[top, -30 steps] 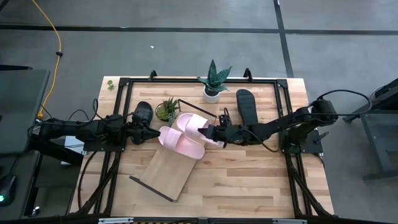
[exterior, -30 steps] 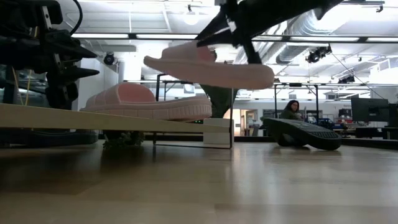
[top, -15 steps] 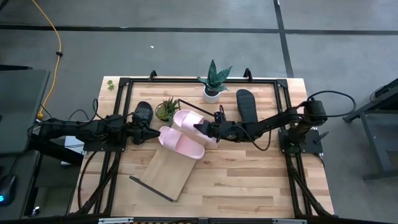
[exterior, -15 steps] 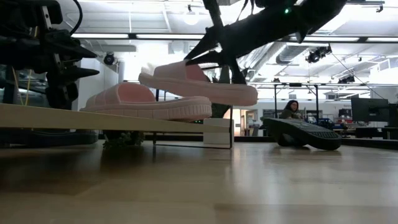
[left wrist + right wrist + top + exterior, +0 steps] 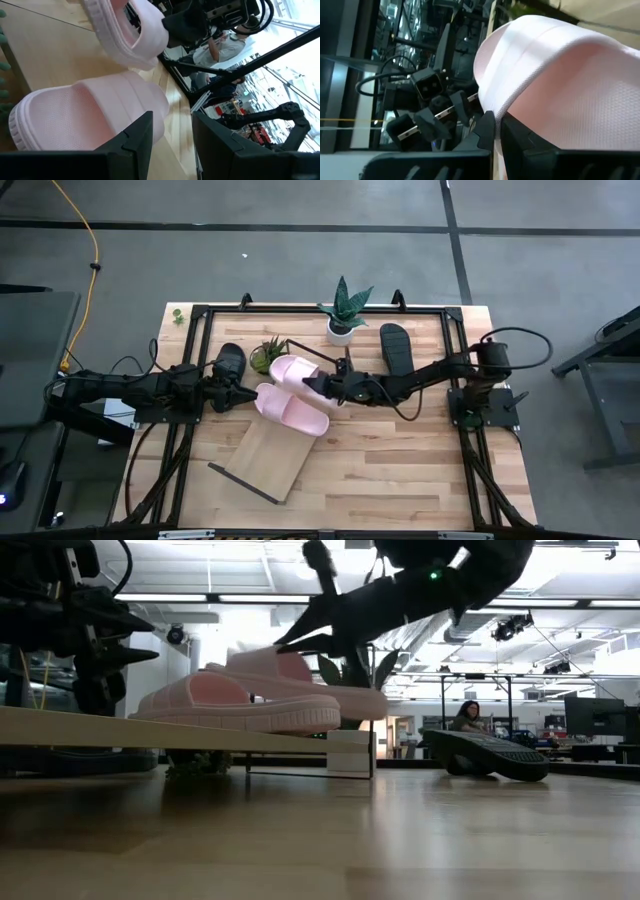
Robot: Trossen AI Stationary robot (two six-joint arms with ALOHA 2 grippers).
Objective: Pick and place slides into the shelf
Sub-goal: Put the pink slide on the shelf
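- We find the right tool (image 5: 314, 385) clamped tight on the strap of a pale pink slide (image 5: 292, 372), carried in the air above the far end of the shelf (image 5: 272, 452).
- In the low view this held slide (image 5: 300, 680) hangs slightly above and behind the second pink slide (image 5: 235, 705), which lies on the shelf (image 5: 150, 730).
- We see the left tool (image 5: 243, 396) just beside the resting pink slide (image 5: 291, 409), its fingers (image 5: 131, 139) spread and holding nothing.
- One black slide (image 5: 228, 362) lies near the left arm; another black slide (image 5: 395, 348) lies on the tabletop (image 5: 400, 460) at the far right.
- The tabletop is light wood planking inside a dark frame, with one potted plant near its far edge and another beside the pink slides.
- Beyond it we note grey floor, a yellow cable (image 5: 92, 250), and a seated person (image 5: 468, 717) under ceiling lights.
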